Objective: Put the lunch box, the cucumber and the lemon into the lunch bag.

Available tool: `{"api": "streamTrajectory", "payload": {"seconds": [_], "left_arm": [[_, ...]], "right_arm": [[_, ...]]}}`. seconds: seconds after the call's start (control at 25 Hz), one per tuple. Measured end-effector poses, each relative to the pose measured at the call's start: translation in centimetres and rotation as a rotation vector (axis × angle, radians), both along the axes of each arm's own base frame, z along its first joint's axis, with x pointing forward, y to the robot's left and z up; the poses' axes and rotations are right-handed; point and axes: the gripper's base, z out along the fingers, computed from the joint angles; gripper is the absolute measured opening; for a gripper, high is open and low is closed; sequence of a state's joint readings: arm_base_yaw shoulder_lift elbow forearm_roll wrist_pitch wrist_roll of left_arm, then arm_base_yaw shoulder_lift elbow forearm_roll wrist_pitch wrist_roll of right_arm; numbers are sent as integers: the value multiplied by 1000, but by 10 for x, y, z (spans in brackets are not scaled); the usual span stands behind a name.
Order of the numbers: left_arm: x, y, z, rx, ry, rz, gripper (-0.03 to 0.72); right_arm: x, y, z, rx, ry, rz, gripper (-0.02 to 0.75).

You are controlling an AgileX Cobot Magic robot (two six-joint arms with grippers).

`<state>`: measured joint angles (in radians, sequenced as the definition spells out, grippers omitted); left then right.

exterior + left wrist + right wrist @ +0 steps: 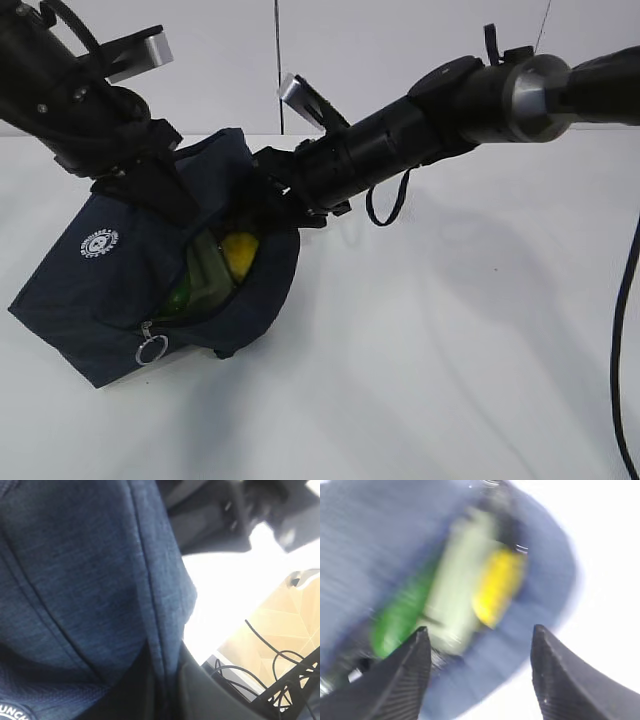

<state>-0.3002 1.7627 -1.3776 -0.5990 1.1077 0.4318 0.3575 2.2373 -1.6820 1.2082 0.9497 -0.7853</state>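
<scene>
The navy lunch bag (pixel 110 270) is tipped up off the white table, its top opening facing forward. Inside it show the yellow lemon (pixel 239 252), the pale green lid of the lunch box (pixel 208 268) and a bit of the green cucumber (pixel 180 296). My left gripper (pixel 160 185) is shut on the bag's upper fabric; in the left wrist view the navy cloth (pixel 90 580) runs down between the fingers (pixel 210 695). My right gripper (pixel 480 629) is open and empty just above the opening, over the blurred lemon (pixel 497 587), lunch box (pixel 455 595) and cucumber (pixel 400 615).
The zipper's ring pull (pixel 151 349) hangs at the bag's lower front corner, and the round white logo (pixel 99 243) is on its side. A black cable (pixel 625 350) hangs at the right edge. White table (pixel 450 350) lies to the right of the bag.
</scene>
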Motion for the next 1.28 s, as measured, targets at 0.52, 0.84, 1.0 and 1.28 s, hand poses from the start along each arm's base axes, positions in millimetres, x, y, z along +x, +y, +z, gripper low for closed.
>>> {"api": "streamTrajectory", "payload": {"seconds": [0.52, 0.84, 1.0, 1.28], "left_arm": [[0, 0, 0, 0, 0, 0, 8], [0, 0, 0, 0, -1, -2, 8], [0, 0, 0, 0, -1, -2, 8], [0, 0, 0, 0, -3, -5, 8]], "right_arm": [[1, -49, 4, -152, 82, 12, 471], [-15, -52, -30, -125, 152, -43, 471], [-14, -48, -32, -23, 139, -100, 471], [-10, -40, -49, 57, 172, -147, 471]]}}
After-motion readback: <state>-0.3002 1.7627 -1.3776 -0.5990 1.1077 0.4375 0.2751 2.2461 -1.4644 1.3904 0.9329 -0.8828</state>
